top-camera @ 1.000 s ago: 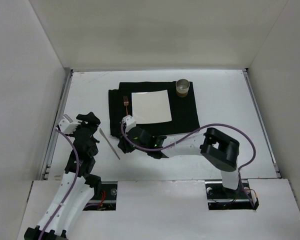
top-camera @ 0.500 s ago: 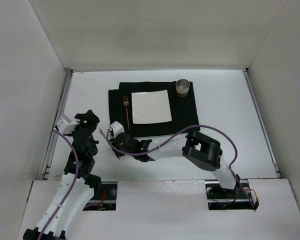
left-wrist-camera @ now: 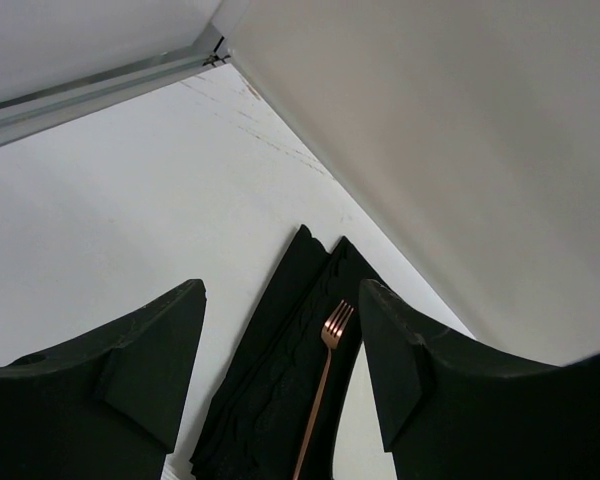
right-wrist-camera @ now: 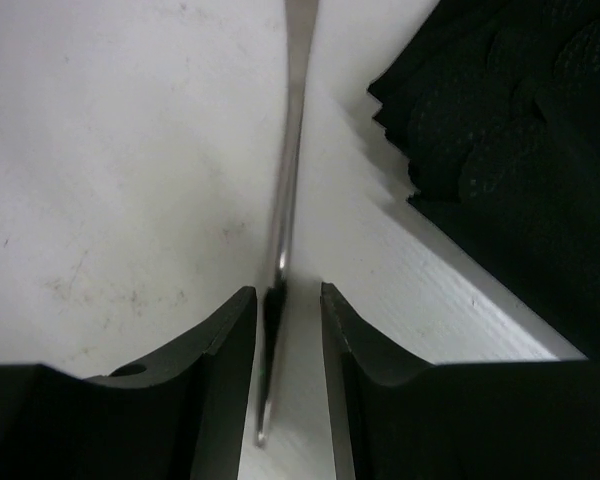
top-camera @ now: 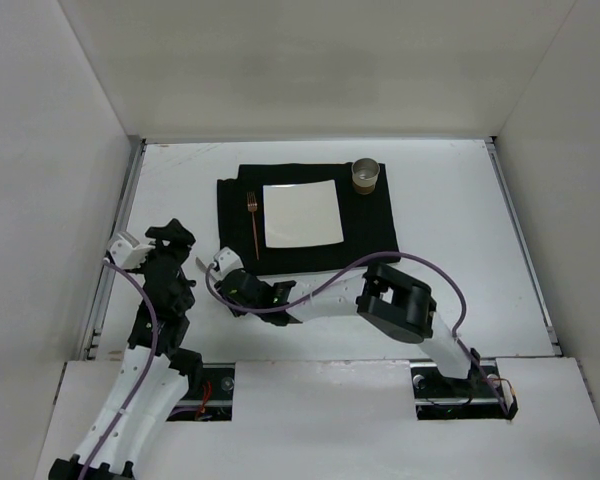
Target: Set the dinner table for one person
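Right gripper (right-wrist-camera: 285,295) straddled the utensil (right-wrist-camera: 292,150) lying on the table (right-wrist-camera: 110,150) beside the mat (right-wrist-camera: 520,130), jaws parted, unclamped; left gripper (left-wrist-camera: 280,290) spread, empty.

Your left arm (top-camera: 130,385) and right arm (top-camera: 330,295) are white shells with black joints, each trailing a purple cable (top-camera: 410,257). Left tool (left-wrist-camera: 280,290) and right tool (right-wrist-camera: 285,292) have matte black fingers (left-wrist-camera: 140,350).

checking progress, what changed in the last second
The right hand came down to the silver utensil and now straddles it, jaws open, not gripping. Fork, plate, cup and mat stayed put. The left hand hardly moved, open.
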Tool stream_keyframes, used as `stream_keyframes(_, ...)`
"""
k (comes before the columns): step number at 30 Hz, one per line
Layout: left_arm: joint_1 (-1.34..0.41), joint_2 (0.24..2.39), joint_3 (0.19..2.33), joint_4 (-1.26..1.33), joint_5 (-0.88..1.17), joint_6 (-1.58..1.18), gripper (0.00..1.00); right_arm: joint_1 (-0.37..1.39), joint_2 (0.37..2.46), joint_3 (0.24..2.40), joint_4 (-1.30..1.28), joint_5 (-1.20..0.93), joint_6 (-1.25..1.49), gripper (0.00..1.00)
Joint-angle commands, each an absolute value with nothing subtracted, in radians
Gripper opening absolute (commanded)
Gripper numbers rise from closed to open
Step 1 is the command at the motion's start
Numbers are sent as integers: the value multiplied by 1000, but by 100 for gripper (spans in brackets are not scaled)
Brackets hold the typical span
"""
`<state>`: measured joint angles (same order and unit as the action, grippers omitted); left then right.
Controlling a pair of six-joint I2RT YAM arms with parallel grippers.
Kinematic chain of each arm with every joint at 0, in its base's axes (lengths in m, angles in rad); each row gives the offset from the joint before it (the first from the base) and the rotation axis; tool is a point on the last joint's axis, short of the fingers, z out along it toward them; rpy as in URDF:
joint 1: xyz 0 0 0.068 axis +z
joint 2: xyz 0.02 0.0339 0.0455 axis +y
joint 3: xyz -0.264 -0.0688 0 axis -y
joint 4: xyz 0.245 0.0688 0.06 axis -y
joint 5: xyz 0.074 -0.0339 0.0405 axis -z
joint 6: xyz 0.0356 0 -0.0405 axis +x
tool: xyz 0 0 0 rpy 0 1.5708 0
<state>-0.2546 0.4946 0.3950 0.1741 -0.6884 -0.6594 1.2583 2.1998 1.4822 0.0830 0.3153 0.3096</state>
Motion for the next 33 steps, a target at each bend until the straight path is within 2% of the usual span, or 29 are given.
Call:
stream_keyframes(1, -246, 462, 393, 204, -733, -656, 61, 1266, 2230, 1531, 54, 328, 299, 37)
stream_keyframes(5, -237, 431, 376, 204, -790, -666, 61, 1266, 2243, 1543, 32, 336, 276, 35)
stream_keyframes(11, -235, 416, 360, 202, -818, -666, 61, 1266, 2218, 1505, 29, 341, 276, 10)
stream_keyframes(14, -242, 423, 357, 202, -815, -667, 61, 1268, 2145, 1444, 61, 322, 305, 5)
stream_keyframes(25, -240, 416, 357, 204, -809, -672, 62, 1259, 1723, 1162, 207, 253, 376, 4)
stream_keyframes(28, -260, 462, 356, 218, -770, -686, 62, 1204, 1617, 1068, 235, 268, 390, 4)
stream_keyframes(33, -315, 638, 345, 316, -648, -735, 62, 1000, 1451, 925, 224, 327, 448, 5)
